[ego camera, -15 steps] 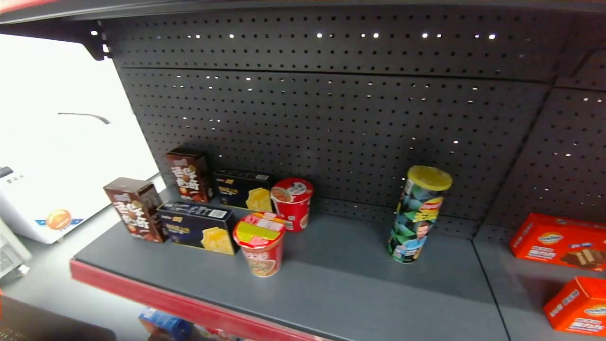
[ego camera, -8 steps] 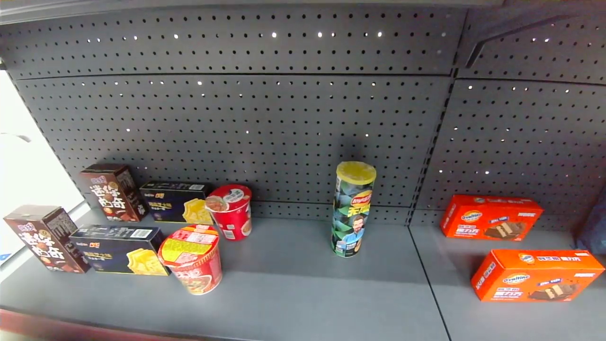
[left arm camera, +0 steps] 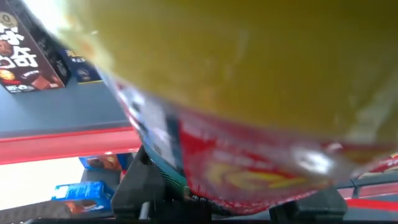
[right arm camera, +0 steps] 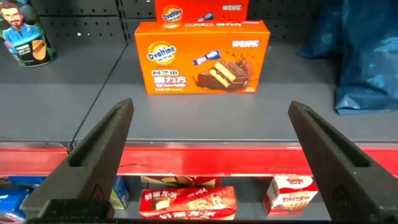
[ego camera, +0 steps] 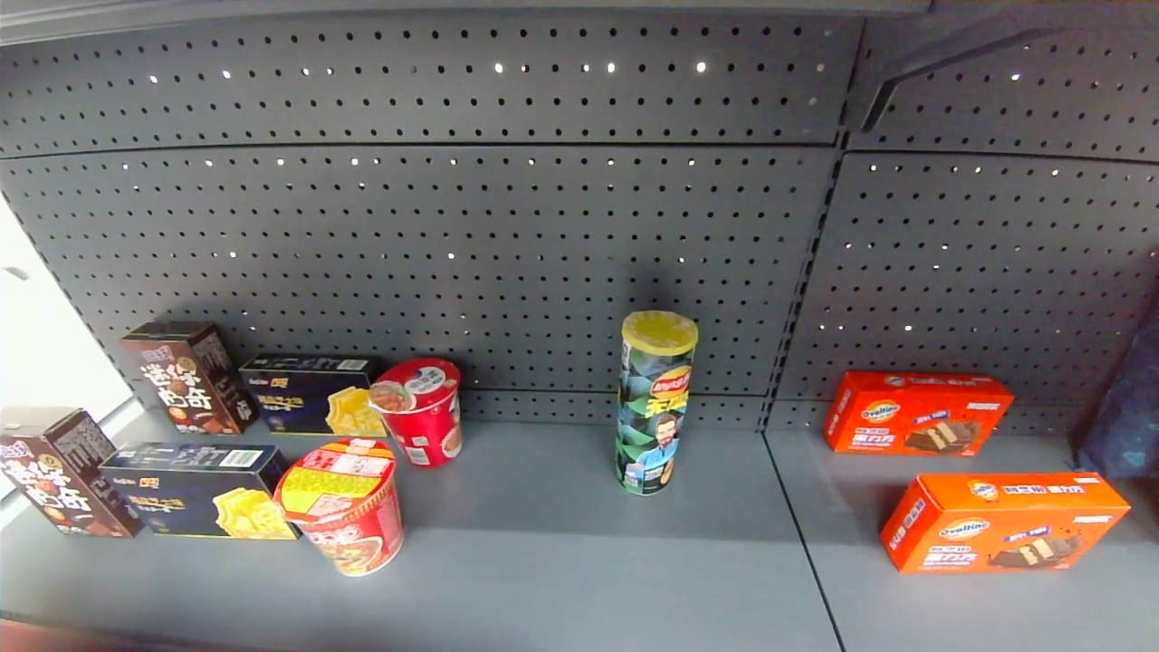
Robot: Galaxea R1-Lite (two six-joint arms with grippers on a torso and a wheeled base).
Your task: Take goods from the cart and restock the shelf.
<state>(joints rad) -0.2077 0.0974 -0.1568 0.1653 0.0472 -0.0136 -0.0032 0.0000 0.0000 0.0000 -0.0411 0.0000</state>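
Close in, the left tool (left arm camera: 227, 200) looks clamped on a yellow and red chip can, which is not yet on the shelf (ego camera: 561, 561). The right tool (right arm camera: 210, 106) hangs empty, fingers wide apart, before the near orange box (right arm camera: 202, 56). In the last second the head camera has swung right, bringing both orange boxes into full sight and the chip can (ego camera: 654, 403) to the middle, though no goods have shifted; I'd judge the robot is now squared up to place the held can.

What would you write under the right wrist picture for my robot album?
Open right pincer facing an orange box on the grey shelf.
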